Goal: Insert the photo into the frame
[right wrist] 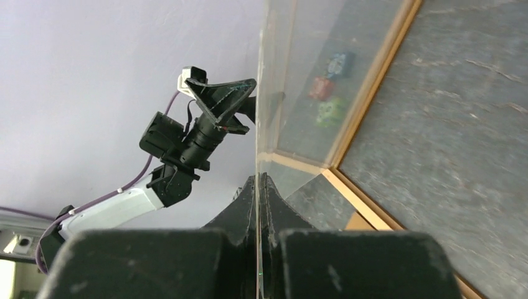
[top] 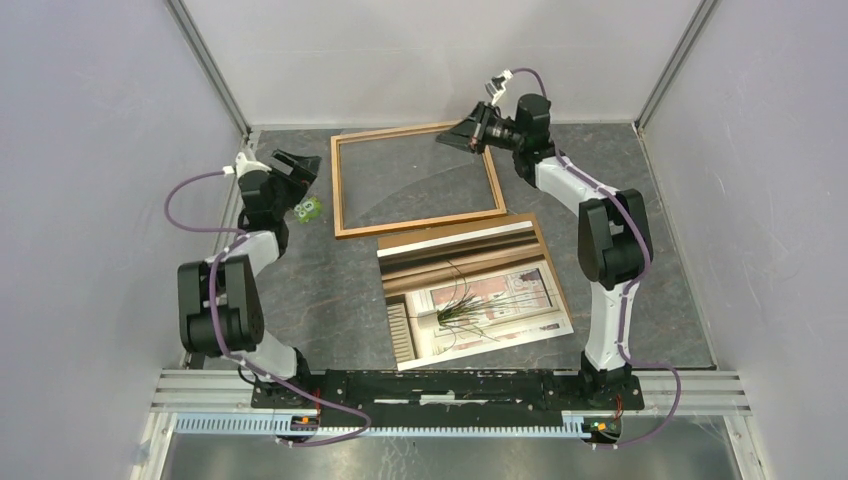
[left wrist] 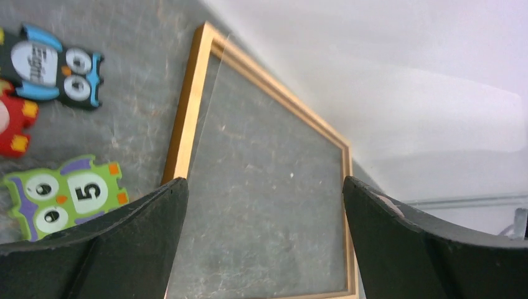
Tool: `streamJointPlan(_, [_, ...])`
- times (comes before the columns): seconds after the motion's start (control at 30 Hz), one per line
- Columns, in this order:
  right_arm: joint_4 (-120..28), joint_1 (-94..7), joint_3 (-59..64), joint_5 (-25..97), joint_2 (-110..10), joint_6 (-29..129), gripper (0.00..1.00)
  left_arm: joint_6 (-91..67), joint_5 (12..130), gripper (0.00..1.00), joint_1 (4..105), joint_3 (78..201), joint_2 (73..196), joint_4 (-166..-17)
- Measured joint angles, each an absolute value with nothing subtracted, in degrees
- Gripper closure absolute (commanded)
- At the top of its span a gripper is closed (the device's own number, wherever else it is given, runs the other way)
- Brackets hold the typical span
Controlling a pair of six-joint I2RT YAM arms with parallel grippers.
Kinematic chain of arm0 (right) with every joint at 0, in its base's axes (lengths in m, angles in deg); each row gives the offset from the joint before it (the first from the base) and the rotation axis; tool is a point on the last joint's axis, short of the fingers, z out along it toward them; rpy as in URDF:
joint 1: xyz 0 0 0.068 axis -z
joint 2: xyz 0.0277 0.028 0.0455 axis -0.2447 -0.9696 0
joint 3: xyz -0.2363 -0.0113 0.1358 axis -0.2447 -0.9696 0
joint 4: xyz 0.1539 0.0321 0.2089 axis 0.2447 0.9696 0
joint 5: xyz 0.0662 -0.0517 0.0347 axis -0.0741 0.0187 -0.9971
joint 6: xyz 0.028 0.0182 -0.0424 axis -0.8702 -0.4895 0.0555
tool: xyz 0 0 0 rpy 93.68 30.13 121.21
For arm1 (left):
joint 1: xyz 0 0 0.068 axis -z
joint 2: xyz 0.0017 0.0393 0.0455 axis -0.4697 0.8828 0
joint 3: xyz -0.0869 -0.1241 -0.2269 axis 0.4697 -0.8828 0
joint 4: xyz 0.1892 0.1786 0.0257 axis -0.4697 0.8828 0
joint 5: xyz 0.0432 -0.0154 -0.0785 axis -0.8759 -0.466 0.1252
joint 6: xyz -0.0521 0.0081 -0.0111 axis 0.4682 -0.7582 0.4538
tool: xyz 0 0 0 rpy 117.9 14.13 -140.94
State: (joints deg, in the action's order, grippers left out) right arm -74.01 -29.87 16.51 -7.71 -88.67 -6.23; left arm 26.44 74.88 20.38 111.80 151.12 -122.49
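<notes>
Clear glazing pane (right wrist: pixel 292 93) was pinched edge-on in the clamped right gripper (right wrist: pixel 258 187) above the wooden frame's (left wrist: pixel 187 118) far right corner. The photo (top: pixel 475 290) was laid face up on the table (top: pixel 330 290) just beside the frame's near rail, while the left gripper (top: pixel 298 168) was held spread wide near its left rail.

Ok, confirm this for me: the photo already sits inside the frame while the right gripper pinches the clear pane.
Wrong on the photo: it lies face up on the table, outside the frame, on its near side. The top view shows it. The right gripper does pinch the clear pane.
</notes>
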Motion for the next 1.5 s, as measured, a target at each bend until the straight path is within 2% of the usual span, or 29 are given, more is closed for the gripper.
streamJointPlan(0.17, [-66.3,-33.1,21.3,-6.4,-84.8,-2.2,1.0,24.2,73.5,0.0,19.0,111.8,144.3,-120.7])
streamJointPlan(0.6, [-64.2,-35.7,24.5,-5.3,-82.6,-2.4,1.0,23.0,73.7,0.0,16.7,112.4,142.2,-111.4])
streamJointPlan(0.9, [-73.0,-34.9,16.9,-5.2,-88.2,-5.1,1.0,21.7,73.8,0.0,16.7,112.8,142.6,-110.8])
streamJointPlan(1.23, [-82.3,-28.6,6.4,-6.4,-91.0,-9.4,1.0,21.5,76.4,0.0,20.7,118.2,155.1,-111.3])
streamJointPlan(1.5, [-90.8,-25.2,3.2,-8.9,-92.2,-13.4,1.0,21.5,76.8,0.0,22.7,118.5,157.5,-112.0])
